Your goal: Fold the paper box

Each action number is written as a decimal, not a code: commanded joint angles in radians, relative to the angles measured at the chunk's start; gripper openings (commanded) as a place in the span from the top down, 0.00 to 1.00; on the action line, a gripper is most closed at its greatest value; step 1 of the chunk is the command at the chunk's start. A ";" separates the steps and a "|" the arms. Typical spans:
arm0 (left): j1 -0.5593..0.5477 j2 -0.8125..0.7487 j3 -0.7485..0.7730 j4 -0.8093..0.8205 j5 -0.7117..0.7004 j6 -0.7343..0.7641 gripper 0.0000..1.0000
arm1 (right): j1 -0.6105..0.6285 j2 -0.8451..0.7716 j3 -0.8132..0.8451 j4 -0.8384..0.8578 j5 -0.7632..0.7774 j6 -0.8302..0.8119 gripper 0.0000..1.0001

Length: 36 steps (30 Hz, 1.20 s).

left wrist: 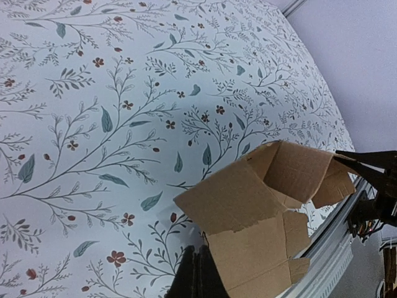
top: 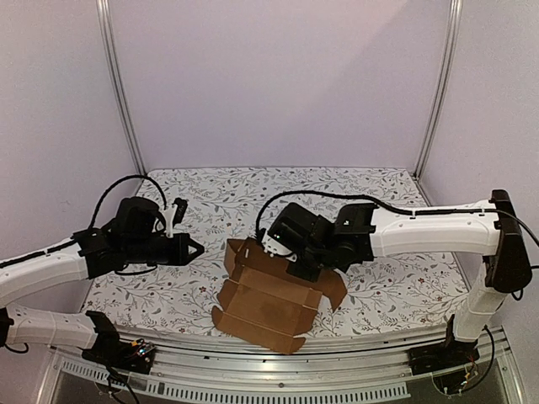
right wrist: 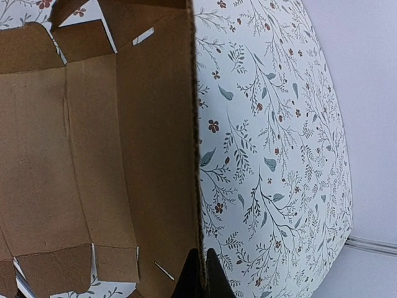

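Note:
The paper box (top: 269,303) is a plain brown cardboard sheet, partly folded, with a raised back panel and side flaps. It lies at the table's near middle, its front corner at the near edge. My right gripper (top: 296,268) is shut on the upright back panel. In the right wrist view the fingers (right wrist: 202,273) pinch that panel's edge, and the box's (right wrist: 93,155) inside fills the left half. My left gripper (top: 199,249) is shut and empty, pointing right, just left of the box's left flap. In the left wrist view the gripper (left wrist: 200,273) sits beside the cardboard (left wrist: 248,205).
A floral tablecloth (top: 379,194) covers the table. A metal rail (top: 354,345) runs along the near edge. Two upright metal posts (top: 118,84) stand at the back corners against lilac walls. A cable loops over the right arm (top: 421,227).

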 commanded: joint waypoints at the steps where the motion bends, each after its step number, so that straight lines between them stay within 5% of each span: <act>1: 0.015 0.038 0.009 0.050 0.042 -0.012 1.00 | 0.018 0.054 -0.009 0.015 0.076 0.030 1.00; 14: 0.053 0.122 0.012 0.096 0.019 0.026 1.00 | 0.050 0.118 -0.027 0.037 0.165 0.022 1.00; 36: 0.131 0.233 -0.001 0.353 0.206 -0.008 1.00 | 0.074 -0.006 -0.050 0.140 0.337 -0.146 1.00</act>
